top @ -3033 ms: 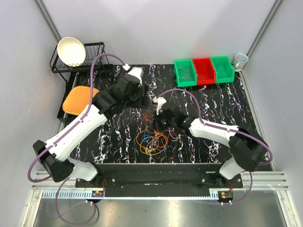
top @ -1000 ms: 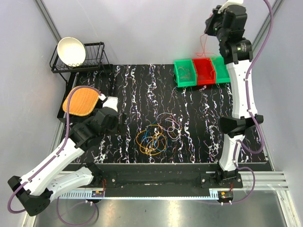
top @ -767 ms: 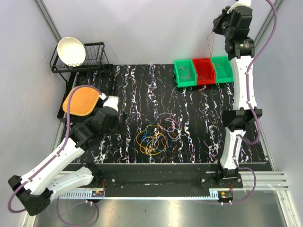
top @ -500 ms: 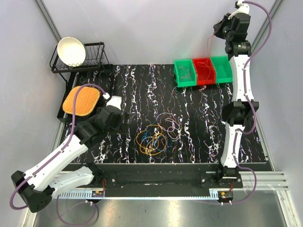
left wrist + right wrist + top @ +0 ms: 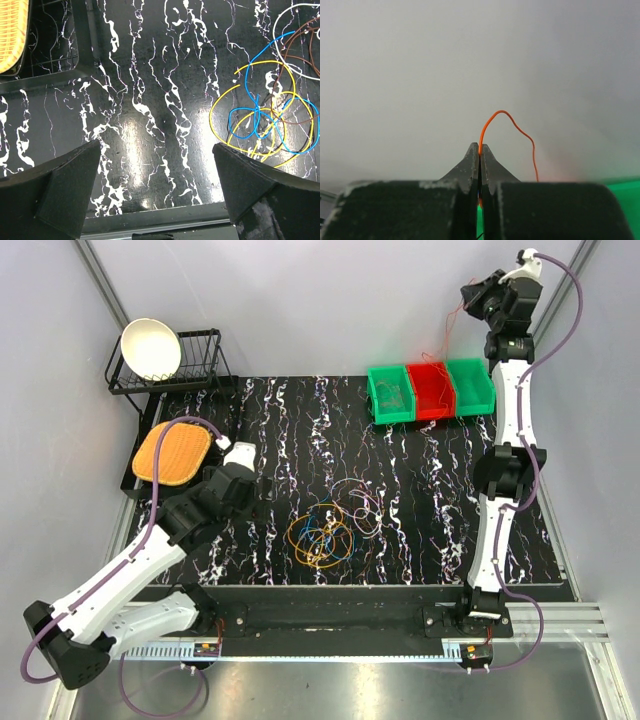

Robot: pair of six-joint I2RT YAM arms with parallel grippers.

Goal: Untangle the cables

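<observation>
The black marbled counter (image 5: 420, 470) carries tangled cables (image 5: 322, 535) near its near edge's middle, a row of bins (image 5: 430, 390) along the far edge, and a dish rack (image 5: 195, 365) at the far left corner.

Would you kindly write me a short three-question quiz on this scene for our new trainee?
1. True or false: the left fingers are closed on a cable.
2. What colour is the cable pinched between the right fingers? A blue, B orange, C yellow.
3. Fill in: the tangled cables lie on the ____.
Key: 1 false, they stand wide open; 2 B; 3 table.
</observation>
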